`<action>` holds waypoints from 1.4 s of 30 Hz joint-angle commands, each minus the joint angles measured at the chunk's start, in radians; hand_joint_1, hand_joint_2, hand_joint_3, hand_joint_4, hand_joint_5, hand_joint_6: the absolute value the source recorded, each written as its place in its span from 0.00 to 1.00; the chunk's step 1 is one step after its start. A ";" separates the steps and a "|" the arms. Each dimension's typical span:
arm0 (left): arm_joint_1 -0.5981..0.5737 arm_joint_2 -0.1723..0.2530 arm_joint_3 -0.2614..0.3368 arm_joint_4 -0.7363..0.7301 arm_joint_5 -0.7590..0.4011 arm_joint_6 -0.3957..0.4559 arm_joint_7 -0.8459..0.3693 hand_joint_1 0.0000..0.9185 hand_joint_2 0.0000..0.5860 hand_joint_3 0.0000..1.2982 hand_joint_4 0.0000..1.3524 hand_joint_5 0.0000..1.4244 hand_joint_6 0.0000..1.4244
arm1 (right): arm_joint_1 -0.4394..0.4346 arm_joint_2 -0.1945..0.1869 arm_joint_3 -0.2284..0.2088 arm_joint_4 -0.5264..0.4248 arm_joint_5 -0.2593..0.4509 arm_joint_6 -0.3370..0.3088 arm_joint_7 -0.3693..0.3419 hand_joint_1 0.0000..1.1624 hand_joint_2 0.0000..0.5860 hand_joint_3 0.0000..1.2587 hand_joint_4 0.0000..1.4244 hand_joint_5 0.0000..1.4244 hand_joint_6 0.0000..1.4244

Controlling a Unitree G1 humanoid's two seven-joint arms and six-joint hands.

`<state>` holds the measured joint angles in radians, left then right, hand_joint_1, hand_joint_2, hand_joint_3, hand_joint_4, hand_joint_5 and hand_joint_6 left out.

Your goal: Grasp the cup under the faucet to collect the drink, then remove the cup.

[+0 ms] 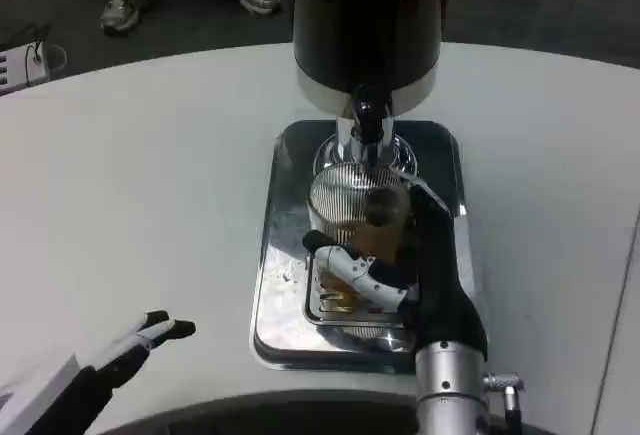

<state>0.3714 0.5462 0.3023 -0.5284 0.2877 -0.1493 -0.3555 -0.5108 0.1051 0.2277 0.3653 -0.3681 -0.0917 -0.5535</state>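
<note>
Head view: white table (150, 205) seen from above, with a dark drink dispenser (365, 25) at 12 o'clock.
Faucet: a chrome and black faucet (366, 127) juts from the dispenser's base, pointing down over the tray.
Tray: a shiny metal drip tray (275, 305) sits at picture centre, just below the dispenser.
Cup: a ribbed clear cup (350, 205) stands on the tray directly under the faucet, amber drink showing low inside it.
Right hand: the right hand (400, 265) reaches in from 5 o'clock, its fingers closing around the cup's lower half, not yet gripping it.
Left hand: the left hand (130, 340) lies at 8 o'clock, well apart from the tray, fingers stretched forward and holding nothing.
Background: two shoes (125, 5) stand on the dark floor at 11 o'clock.
</note>
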 commanded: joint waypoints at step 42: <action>-0.098 0.012 -0.049 0.124 -0.010 -0.057 0.005 0.00 0.13 0.13 0.04 0.09 0.16 | 0.386 -0.009 0.156 -0.514 -0.014 0.050 0.181 0.86 0.39 0.94 0.98 1.00 1.00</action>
<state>0.2706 0.5514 0.2590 -0.4115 0.2793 -0.1881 -0.3559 -0.1666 0.0524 0.3654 -0.0750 -0.3855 -0.0394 -0.3907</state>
